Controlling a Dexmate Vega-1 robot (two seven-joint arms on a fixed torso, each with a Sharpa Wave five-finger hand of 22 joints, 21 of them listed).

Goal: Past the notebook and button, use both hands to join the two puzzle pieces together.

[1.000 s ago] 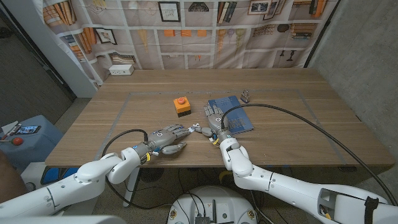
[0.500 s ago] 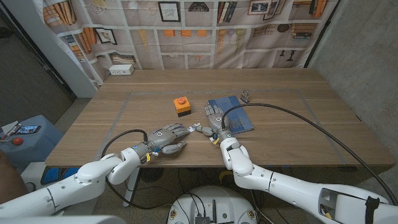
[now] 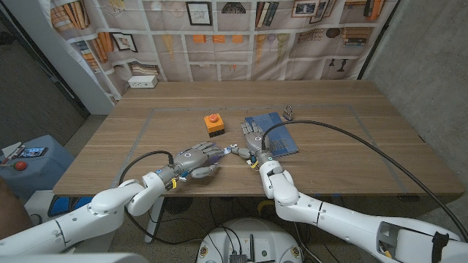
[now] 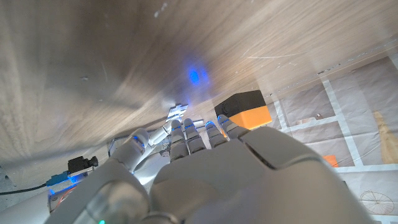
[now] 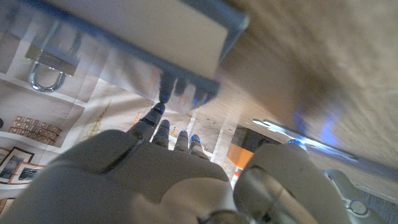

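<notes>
Two small pale puzzle pieces (image 3: 235,151) lie on the wooden table (image 3: 351,146) between my hands, just in front of the orange button box (image 3: 213,126) and the blue notebook (image 3: 274,131). My left hand (image 3: 196,159) reaches toward them from the left, fingers stretched out, fingertips (image 3: 219,152) close to the nearer piece (image 4: 178,111); whether they touch it is unclear. My right hand (image 3: 254,141) stands just right of the pieces, its fingers (image 3: 251,128) extended over the notebook's (image 5: 155,37) left edge, holding nothing. A thin pale piece (image 5: 292,134) shows beside its thumb.
A metal padlock (image 3: 290,112) sits behind the notebook and shows beyond it as padlock (image 5: 53,59). The button box (image 4: 245,109) stands just past my left fingertips. A black cable (image 3: 344,139) from my right arm arcs over the table's right half.
My left hand has risen a little, with hardly any sideways movement. The right hand has risen a little too.
</notes>
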